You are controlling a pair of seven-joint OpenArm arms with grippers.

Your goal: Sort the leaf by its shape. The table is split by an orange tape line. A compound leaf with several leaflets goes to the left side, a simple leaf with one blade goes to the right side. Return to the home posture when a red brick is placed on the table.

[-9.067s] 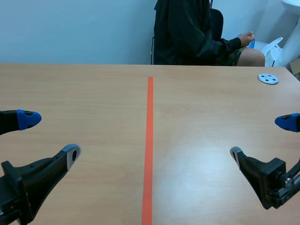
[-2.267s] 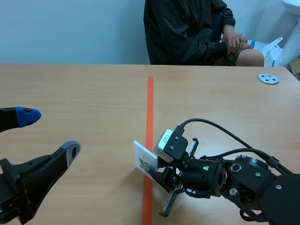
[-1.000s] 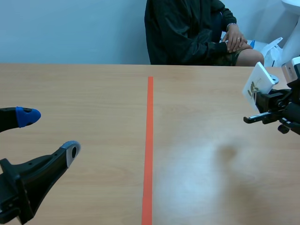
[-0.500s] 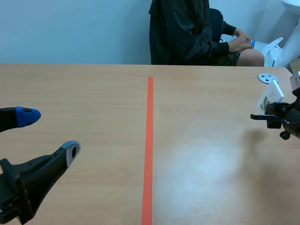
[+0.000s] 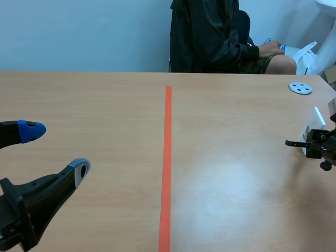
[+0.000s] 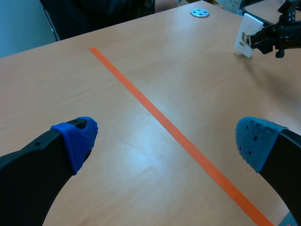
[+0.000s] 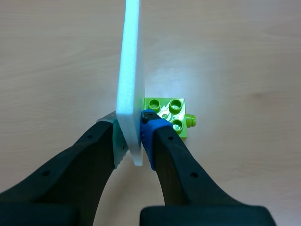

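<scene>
A white card [image 7: 131, 70] stands edge-on between the pads of my right gripper [image 7: 134, 136], which is shut on it. The card's green brick base [image 7: 168, 110] shows just beyond the blue pad, low over the wood. In the left wrist view the card [image 6: 245, 35] carries a small leaf print whose shape is too small to tell. In the scene view the card [image 5: 318, 116] and right gripper [image 5: 314, 143] are at the far right edge, well right of the orange tape line [image 5: 168, 157]. My left gripper [image 5: 55, 151] stands open at the lower left, nothing between its fingers [image 6: 77, 139].
A grey disc [image 5: 300, 88] with holes lies at the back right of the table [image 5: 105, 105]. A person in dark clothing [image 5: 210, 37] sits across the table, hands off it. The tape line [image 6: 155, 113] runs ahead of the left gripper.
The right arm carried the card farther right and lower, down near the tabletop. The person's hands shifted. The left arm has not moved.
</scene>
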